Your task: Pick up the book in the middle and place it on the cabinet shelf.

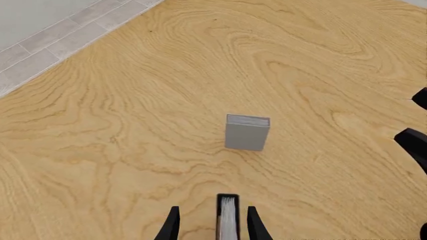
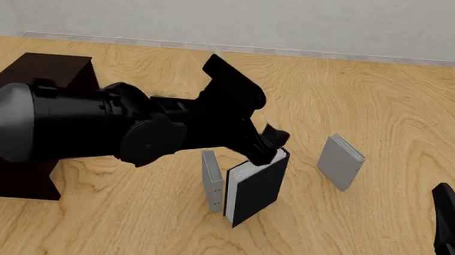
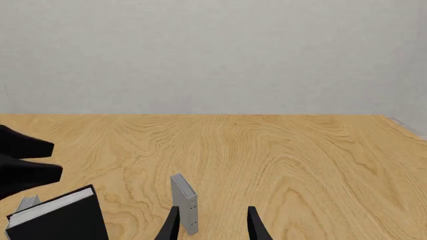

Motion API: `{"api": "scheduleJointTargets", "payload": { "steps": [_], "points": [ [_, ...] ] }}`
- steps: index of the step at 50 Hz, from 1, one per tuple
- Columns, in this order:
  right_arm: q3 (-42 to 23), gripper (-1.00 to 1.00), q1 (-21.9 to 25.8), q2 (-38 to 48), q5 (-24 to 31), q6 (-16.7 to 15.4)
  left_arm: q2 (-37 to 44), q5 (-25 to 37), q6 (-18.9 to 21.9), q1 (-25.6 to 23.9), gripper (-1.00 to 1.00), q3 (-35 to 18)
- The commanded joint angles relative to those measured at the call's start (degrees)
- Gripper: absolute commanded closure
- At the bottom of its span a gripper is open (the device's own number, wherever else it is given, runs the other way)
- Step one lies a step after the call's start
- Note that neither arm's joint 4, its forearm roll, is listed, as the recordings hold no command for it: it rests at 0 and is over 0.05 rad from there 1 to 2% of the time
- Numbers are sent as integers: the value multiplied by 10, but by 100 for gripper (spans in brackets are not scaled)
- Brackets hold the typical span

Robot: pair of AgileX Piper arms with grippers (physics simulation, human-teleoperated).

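Note:
The black book with white page edges stands upright at the table's middle. My left gripper is open and just above its top edge. In the left wrist view the book appears between the fingers, nearer one finger and with a gap to the other. The dark cabinet shelf is at the left, mostly hidden behind my left arm. My right gripper is open and empty at the lower right. In the right wrist view it faces the books, with the black book off to one side.
A thin light-grey book stands just left of the black book. A second grey book stands to the right; it also shows in the left wrist view and the right wrist view. A pale wall lies beyond the table.

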Motion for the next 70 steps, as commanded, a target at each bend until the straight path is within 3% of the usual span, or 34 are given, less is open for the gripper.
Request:
{"api": "scheduleJointTargets", "payload": {
  "steps": [1, 70],
  "points": [
    [0, -100, 0, 0, 0, 0, 16, -7, -6, -8, -100, -1],
    [0, -100, 0, 0, 0, 0, 129, -12, -34, -15, -100, -37]
  ]
}}
